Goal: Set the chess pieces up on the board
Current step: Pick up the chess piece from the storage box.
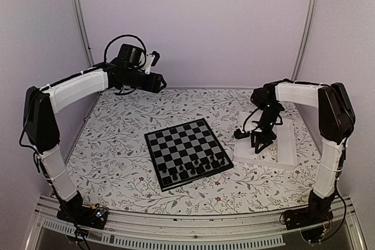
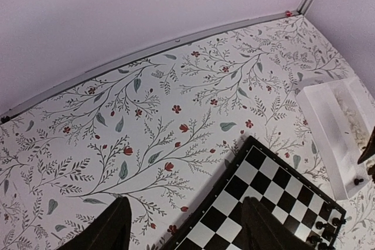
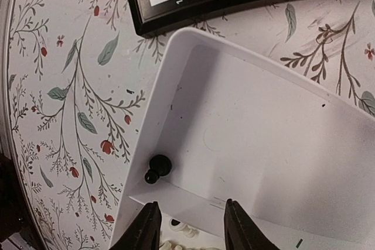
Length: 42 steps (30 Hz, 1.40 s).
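Over the white tray (image 3: 263, 115), right of the board (image 1: 181, 139), my right gripper (image 3: 191, 205) hangs partly open and holds nothing. A lone black pawn (image 3: 158, 168) lies in the tray corner just beside its fingertips. Black pieces (image 1: 196, 168) stand along the board's near rows, so I judge fetching this pawn to be the step in hand: shift across to straddle it, descend, and close clear of the tray wall. My left gripper (image 2: 186, 203) is raised at far left, partly open and empty.
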Tool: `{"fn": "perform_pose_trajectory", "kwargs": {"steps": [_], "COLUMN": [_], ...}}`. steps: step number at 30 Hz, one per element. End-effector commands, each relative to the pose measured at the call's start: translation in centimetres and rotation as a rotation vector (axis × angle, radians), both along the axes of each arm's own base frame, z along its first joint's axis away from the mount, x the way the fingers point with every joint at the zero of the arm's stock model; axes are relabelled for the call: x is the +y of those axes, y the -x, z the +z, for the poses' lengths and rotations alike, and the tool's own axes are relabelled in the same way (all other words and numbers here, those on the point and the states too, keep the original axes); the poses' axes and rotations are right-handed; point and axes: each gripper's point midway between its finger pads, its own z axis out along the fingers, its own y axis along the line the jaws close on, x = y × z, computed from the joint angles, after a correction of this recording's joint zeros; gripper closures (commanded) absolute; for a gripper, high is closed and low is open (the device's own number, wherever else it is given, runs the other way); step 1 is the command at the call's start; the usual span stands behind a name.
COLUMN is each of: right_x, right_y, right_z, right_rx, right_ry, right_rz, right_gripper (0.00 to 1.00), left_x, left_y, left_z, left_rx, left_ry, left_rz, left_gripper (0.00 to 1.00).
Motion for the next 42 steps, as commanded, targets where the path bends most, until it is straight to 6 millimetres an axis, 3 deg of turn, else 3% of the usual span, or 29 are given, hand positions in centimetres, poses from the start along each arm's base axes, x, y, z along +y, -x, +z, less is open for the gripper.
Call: {"fn": "perform_pose_trajectory", "kwargs": {"steps": [1,11,30,36,42], "right_x": [0.3,0.7,0.1,1.0,0.8], "right_y": [0.6,1.7,3.2,1.8,2.1], "right_z": [-0.8,-1.4,-2.3,-2.0,-2.0], "right_rx": [0.014,0.047,0.041,0.017,0.036], "right_ry": [0.017,0.016,0.038,0.029,0.037], "right_rz": [0.080,0.121,0.180,0.136,0.139], "right_gripper": [0.60,0.63,0.62,0.71,0.84], "left_x": [0.7,1.6,2.1,2.1,1.7], "left_y": [0.3,1.1,1.0,0.6,0.4], "left_z": [1.3,1.9,0.6,0.4,-0.1], "left_rx": [-0.042,-0.064,-0.049,-0.048,-0.033], "left_ry": [0.002,-0.020,-0.048,-0.040,-0.024], "left_rz": [0.004,0.010,-0.004,-0.003,-0.002], "left_gripper": [0.34,0.34,0.34,0.34,0.34]}}
